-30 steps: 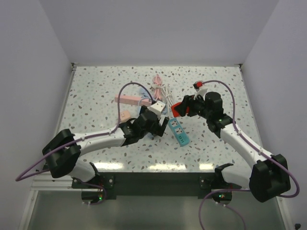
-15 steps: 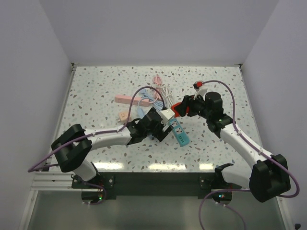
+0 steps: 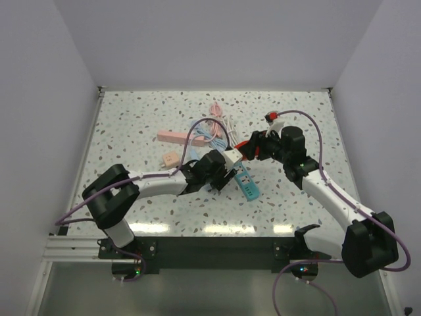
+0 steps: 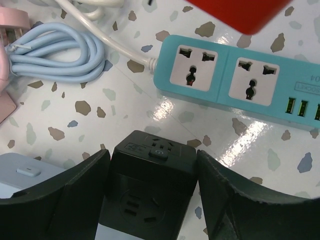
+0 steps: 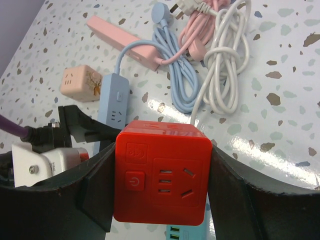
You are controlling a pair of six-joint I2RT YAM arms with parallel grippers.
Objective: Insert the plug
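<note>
Currently noted, big to small. Speckled table (image 3: 131, 118) with a teal power strip (image 4: 223, 75) lying flat, sockets up. Right gripper (image 5: 162, 150) clamped on a red cube (image 5: 165, 180) by two opposite sides, raised near the strip. Left gripper (image 4: 151, 155) pressed against both sides of a black cube (image 4: 150, 195), low over the table, just beside the strip. No prongs seen on either cube. Black cube judged to carry the plug on a hidden face, unconfirmed. Probably light, rigid, glossy plastic, likely to slip or twist under push. Best gripped on flat sides, clear of button and sockets. From overhead, the white block (image 3: 231, 157) at the left gripper is its own camera mount. Strip's far end cut off.
</note>
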